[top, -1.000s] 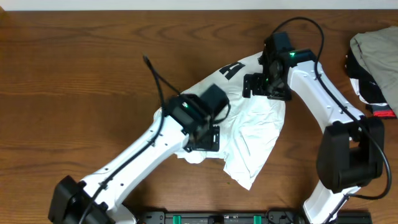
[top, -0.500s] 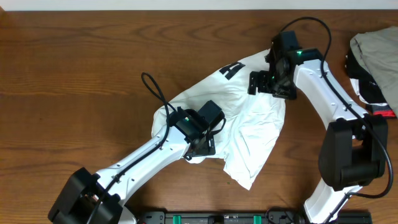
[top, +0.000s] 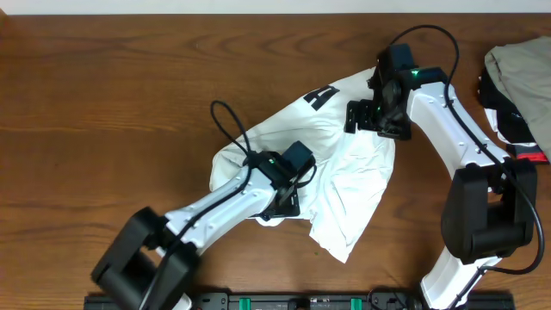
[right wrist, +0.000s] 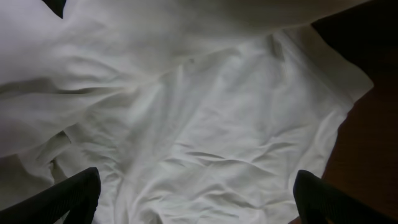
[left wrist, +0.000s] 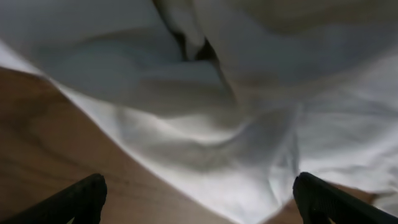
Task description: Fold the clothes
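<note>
The white T-shirt (top: pixel 344 172) lies crumpled in the middle of the wooden table, with part of a black letter (top: pixel 322 96) showing at its top edge. My left gripper (top: pixel 287 200) hovers over the shirt's lower left hem, open and empty; in the left wrist view its fingertips (left wrist: pixel 81 196) straddle the white cloth edge (left wrist: pixel 205 143) over bare wood. My right gripper (top: pixel 372 120) is over the shirt's upper right part, open and empty; the right wrist view shows wrinkled white fabric (right wrist: pixel 205 143) between its fingertips (right wrist: pixel 71 193).
A pile of other clothes (top: pixel 520 90), grey-beige with black and red parts, lies at the table's right edge. The left arm's black cable (top: pixel 225 129) loops above the shirt's left side. A dark rail (top: pixel 301 301) runs along the front edge.
My left gripper has come down over the shirt's lower left part, and the left arm has swung in. My right gripper shifted slightly, then stayed still.
</note>
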Controlling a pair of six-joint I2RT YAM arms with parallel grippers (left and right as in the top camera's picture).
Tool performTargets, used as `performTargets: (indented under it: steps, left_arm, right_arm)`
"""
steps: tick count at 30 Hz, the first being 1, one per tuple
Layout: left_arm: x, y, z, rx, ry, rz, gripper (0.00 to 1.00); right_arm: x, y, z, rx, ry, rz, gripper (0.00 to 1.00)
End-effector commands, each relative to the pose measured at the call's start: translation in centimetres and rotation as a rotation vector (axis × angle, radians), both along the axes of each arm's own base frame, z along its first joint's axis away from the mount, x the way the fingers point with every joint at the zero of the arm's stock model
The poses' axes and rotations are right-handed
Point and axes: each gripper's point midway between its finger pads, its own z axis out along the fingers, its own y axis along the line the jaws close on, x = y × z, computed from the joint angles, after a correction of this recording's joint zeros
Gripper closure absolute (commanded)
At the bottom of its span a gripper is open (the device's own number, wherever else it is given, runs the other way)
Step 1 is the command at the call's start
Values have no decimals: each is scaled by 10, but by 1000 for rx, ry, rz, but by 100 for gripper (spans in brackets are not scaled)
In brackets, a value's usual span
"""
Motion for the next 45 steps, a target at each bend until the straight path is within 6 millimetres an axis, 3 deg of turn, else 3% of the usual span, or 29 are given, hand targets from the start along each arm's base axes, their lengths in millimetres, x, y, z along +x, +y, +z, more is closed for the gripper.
performTargets:
  steps: [1, 7, 19, 28, 34, 36, 39, 42, 44, 45]
  left_arm:
    - [-1, 2, -8, 23, 11, 1, 3]
    - [2, 3, -11, 34, 3, -19, 12]
    - [-5, 9, -32, 94, 70, -40, 13]
    - [-2, 12, -32, 93, 73, -63, 46]
    - [7, 27, -24, 92, 80, -15, 50]
    - [12, 31, -19, 83, 74, -18, 55]
    - [19, 37, -10, 64, 53, 3, 60]
    - [23, 42, -3, 49, 36, 14, 66]
    - [26, 44, 0, 43, 29, 19, 68]
    - [26, 45, 1, 41, 26, 21, 68]
  right_arm:
    - [-1, 1, -1, -4, 2, 30, 4]
    - [-1, 1, -2, -4, 3, 30, 4]
    - [-2, 4, -2, -4, 4, 40, 7]
    - [-3, 6, -2, -4, 3, 43, 7]
    - [-3, 5, -2, -6, 2, 53, 12]
    - [-3, 5, -3, -10, 3, 53, 25]
    - [-5, 5, -6, -12, 16, 54, 58]
    - [-11, 6, -15, -12, 44, 59, 84]
    - [-17, 9, -23, -9, 71, 66, 97]
    - [-22, 10, -29, -10, 86, 71, 99]
